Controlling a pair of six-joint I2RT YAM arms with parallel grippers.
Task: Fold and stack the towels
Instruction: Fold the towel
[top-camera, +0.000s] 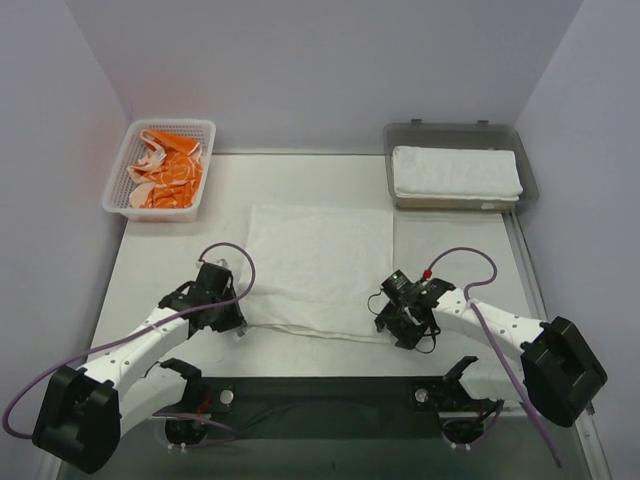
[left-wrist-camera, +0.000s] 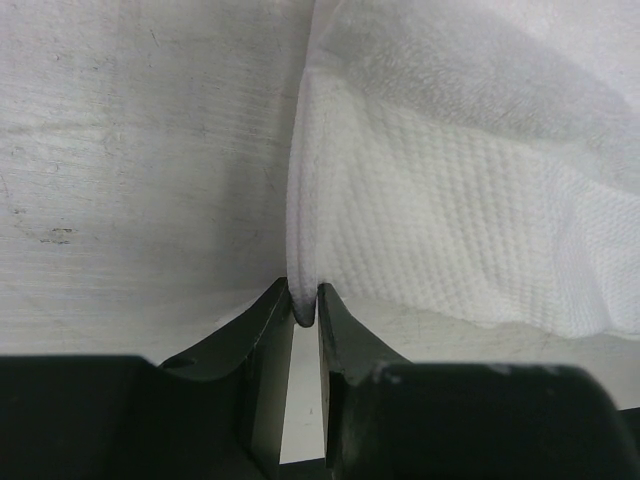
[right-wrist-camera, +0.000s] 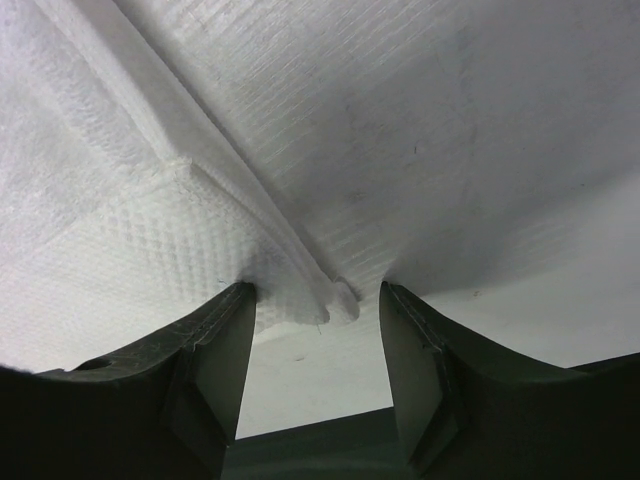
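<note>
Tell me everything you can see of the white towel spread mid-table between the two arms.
The white towel lies spread on the table. It is roughly rectangular, of soft waffle-textured cloth, mostly flat with slight wrinkles. A doubled strip seems to run along its near edge. The left gripper is partly open around the near left corner, and the cloth rises into its fingers there. The right gripper stands open around the near right corner, unclamped.

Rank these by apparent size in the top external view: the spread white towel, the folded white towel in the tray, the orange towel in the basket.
Largest: spread white towel.
Then: folded white towel and orange towel, which look too alike to rank.
</note>
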